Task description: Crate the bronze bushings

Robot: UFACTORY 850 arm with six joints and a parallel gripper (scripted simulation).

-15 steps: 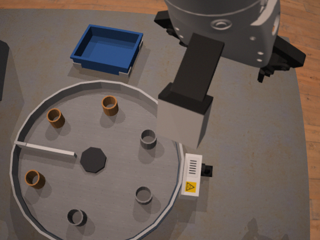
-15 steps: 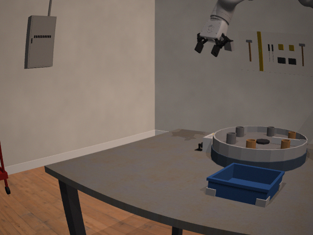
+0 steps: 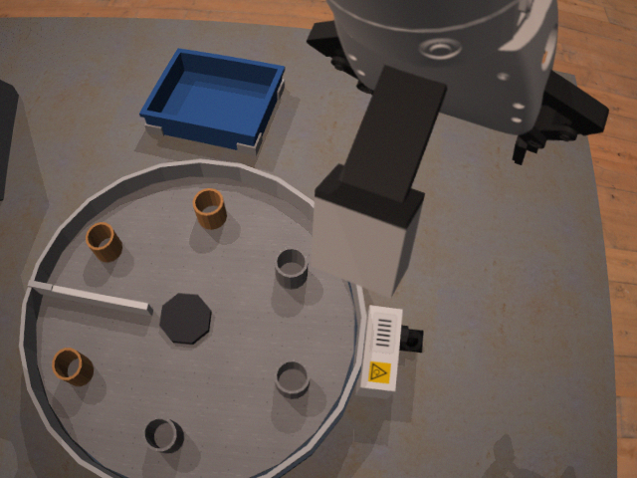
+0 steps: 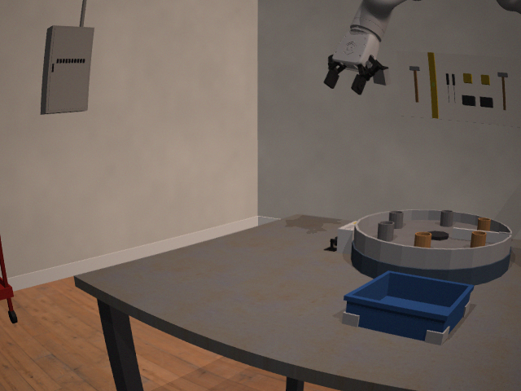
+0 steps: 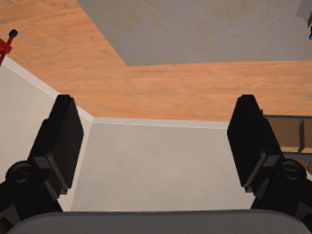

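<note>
The round turning table (image 3: pixel 190 319) holds three bronze bushings (image 3: pixel 209 207) (image 3: pixel 103 241) (image 3: pixel 72 365) on its left and top side, all upright. Three steel bushings (image 3: pixel 292 268) (image 3: pixel 292 378) (image 3: pixel 163 434) stand on its right and bottom side. The blue crate (image 3: pixel 215 97) sits empty beside the turning table; it also shows in the exterior view (image 4: pixel 408 304). My gripper (image 4: pixel 344 81) hangs high in the air, far above the table, open and empty. In the wrist view the two black fingers stand wide apart with nothing between them.
A white bar (image 3: pixel 90 297) runs from the turning table's rim toward its black hub (image 3: pixel 185 318). A white control box with a warning label (image 3: pixel 381 347) sits at the turning table's right edge. The arm's body (image 3: pixel 442 56) hides part of the table. Tools hang on the wall (image 4: pixel 458 85).
</note>
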